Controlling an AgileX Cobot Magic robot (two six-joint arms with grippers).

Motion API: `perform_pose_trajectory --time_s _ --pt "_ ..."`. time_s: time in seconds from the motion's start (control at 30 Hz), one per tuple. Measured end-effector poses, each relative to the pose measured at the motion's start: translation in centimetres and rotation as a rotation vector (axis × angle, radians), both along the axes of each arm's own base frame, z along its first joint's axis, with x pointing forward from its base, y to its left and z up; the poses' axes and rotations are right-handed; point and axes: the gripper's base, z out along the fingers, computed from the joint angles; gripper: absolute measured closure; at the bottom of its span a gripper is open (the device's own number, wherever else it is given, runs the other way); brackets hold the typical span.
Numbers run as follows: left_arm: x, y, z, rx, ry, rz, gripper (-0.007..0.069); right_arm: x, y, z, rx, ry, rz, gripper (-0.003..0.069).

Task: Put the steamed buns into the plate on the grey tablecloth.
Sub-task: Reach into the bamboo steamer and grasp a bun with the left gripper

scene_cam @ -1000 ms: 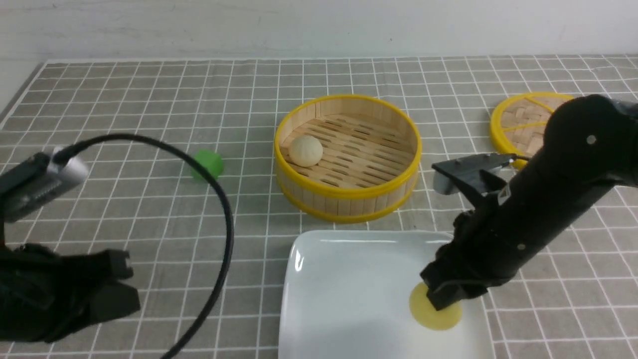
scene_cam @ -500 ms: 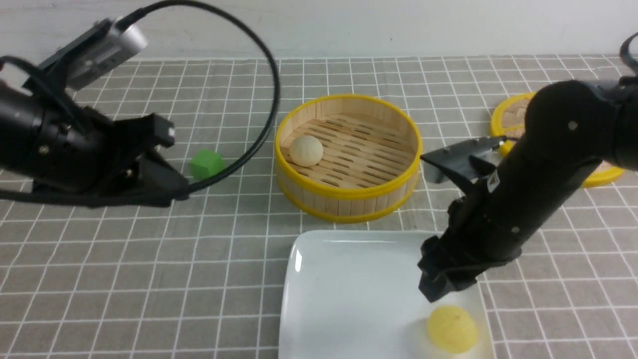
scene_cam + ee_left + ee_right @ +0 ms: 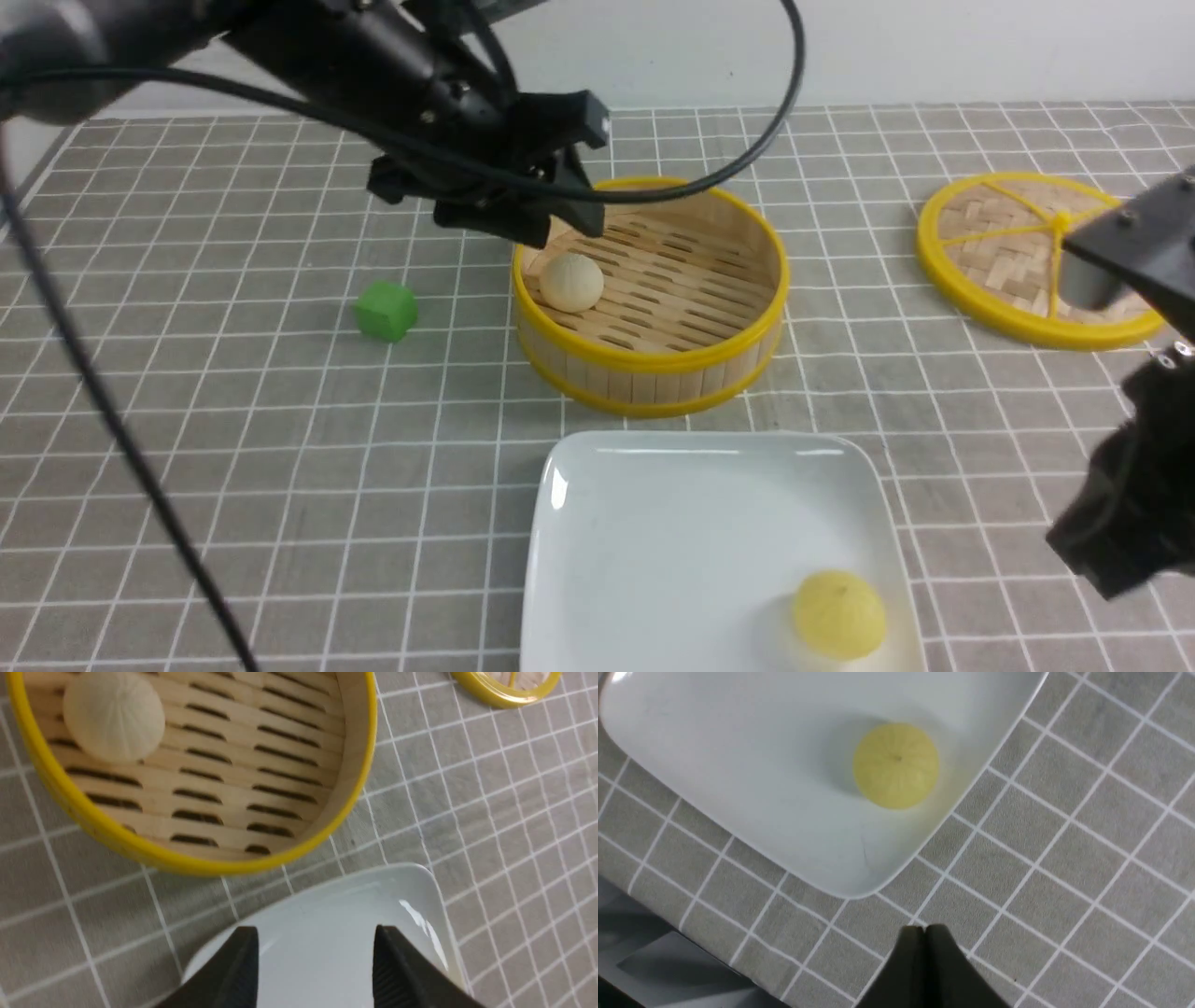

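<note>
I observe the pale yellow steamed bun (image 3: 838,616) resting on the white square plate (image 3: 653,523), near that plate's lower right corner in the front frame. The off-white steamed bun (image 3: 571,282) lies inside the bamboo steamer basket (image 3: 653,359), against its left inner wall, just above centre frame. Plate and basket both stand on the grey tablecloth (image 3: 233,420) covering the surface, the basket just beyond the plate's far edge.

The left pincer (image 3: 314,933) is spread wide with nothing between its fingers. In the front frame it hangs over the basket's upper left rim, just above the off-white bun and not touching it.

The right pincer (image 3: 924,928) is pressed fully together and empty. Its wrist view shows it above bare tablecloth beside a plate corner, apart from the yellow bun.

A green cube (image 3: 386,310) sits left of the basket. A woven lid (image 3: 1018,252) lies at the right of the front frame.
</note>
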Motion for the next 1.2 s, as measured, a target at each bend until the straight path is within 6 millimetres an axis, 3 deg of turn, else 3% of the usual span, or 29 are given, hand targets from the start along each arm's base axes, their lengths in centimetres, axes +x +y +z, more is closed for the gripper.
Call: perform_pose_trajectory --time_s 0.2,0.43,0.7,0.97,1.07,1.2 --pt "4.8 -3.0 -2.7 0.129 -0.022 0.019 0.0256 -2.4 -1.7 -1.7 -0.029 -0.015 -0.004 0.0673" --pt "8.2 -3.5 -6.3 0.246 -0.031 0.079 0.0256 -2.5 -1.9 -2.4 -0.027 -0.035 -0.011 0.0671" --pt "9.9 -3.6 -9.6 0.304 -0.064 0.095 0.0256 -2.1 -1.6 -2.3 0.011 -0.075 -0.020 0.0666" --pt "10.5 -3.8 -10.6 0.276 -0.077 0.133 0.0266 -2.1 -1.4 -2.2 0.038 -0.079 -0.025 0.0662" --pt "10.5 -3.8 -10.7 0.269 -0.060 0.154 0.0302 -2.1 -1.4 -2.2 0.039 -0.080 -0.025 0.0659" --pt "10.3 -3.7 -11.0 0.276 -0.019 0.169 0.0407 -2.0 -1.3 -2.2 0.041 -0.084 -0.026 0.0659"
